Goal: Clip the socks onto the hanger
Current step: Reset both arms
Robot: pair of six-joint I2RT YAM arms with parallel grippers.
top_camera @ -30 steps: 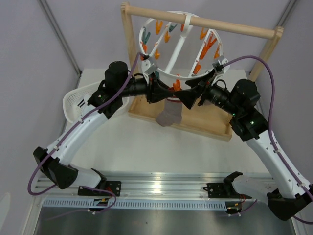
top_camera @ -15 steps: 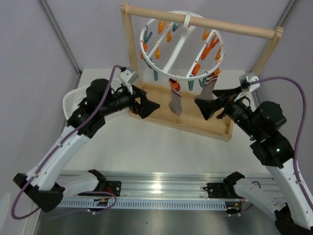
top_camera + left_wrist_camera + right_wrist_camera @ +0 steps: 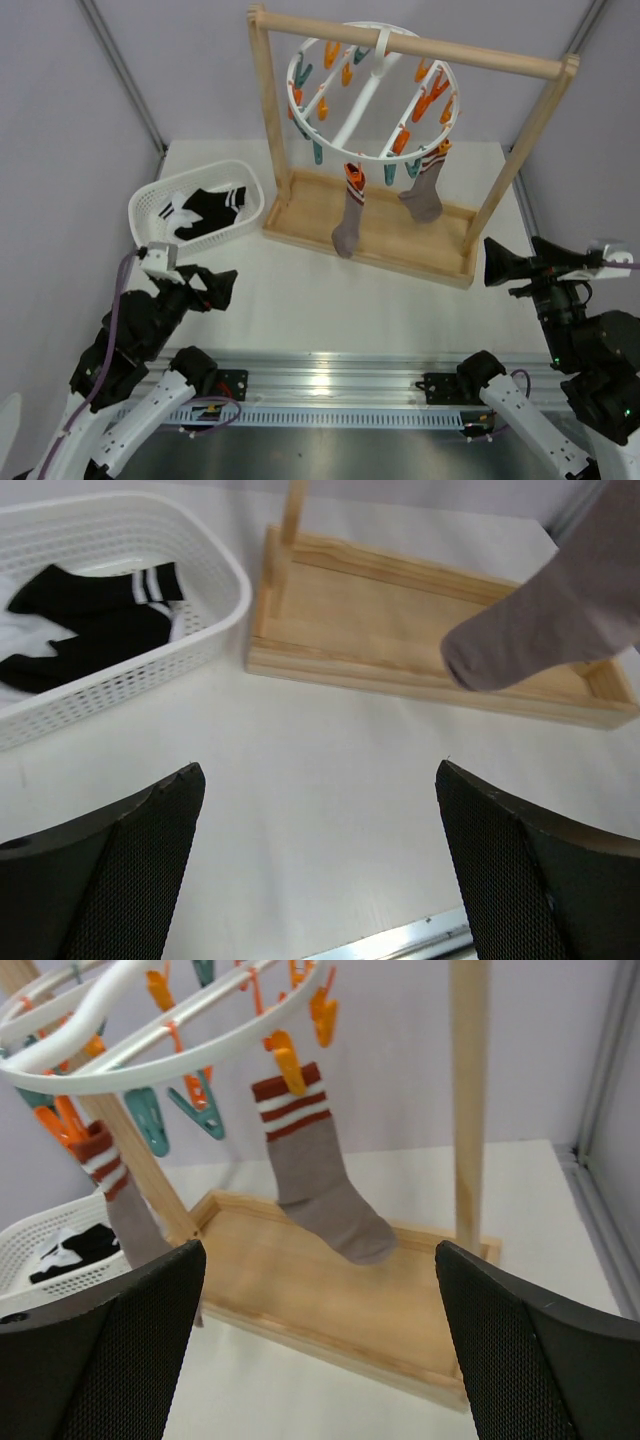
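Observation:
Two taupe socks hang from orange clips on the white ring hanger [image 3: 372,156]. The left sock [image 3: 347,215] and the right sock [image 3: 424,190] dangle over the wooden base. In the right wrist view the right sock [image 3: 320,1190] hangs by its striped cuff under the hanger [image 3: 180,1035], and the other sock [image 3: 120,1200] is at the left. The left wrist view catches one sock's toe [image 3: 560,620]. My left gripper [image 3: 222,287] [image 3: 318,770] is open and empty, low at the near left. My right gripper [image 3: 492,263] [image 3: 320,1248] is open and empty at the near right.
The hanger hangs from a wooden frame rack [image 3: 400,45] with a tray base [image 3: 390,245]. A white mesh basket [image 3: 150,200] at the left holds black socks [image 3: 210,205]. A metal rail [image 3: 330,375] runs along the near edge.
Both arms have pulled back from the hanger to the near corners of the table. The left gripper has opened. The socks stay hanging on the clips.

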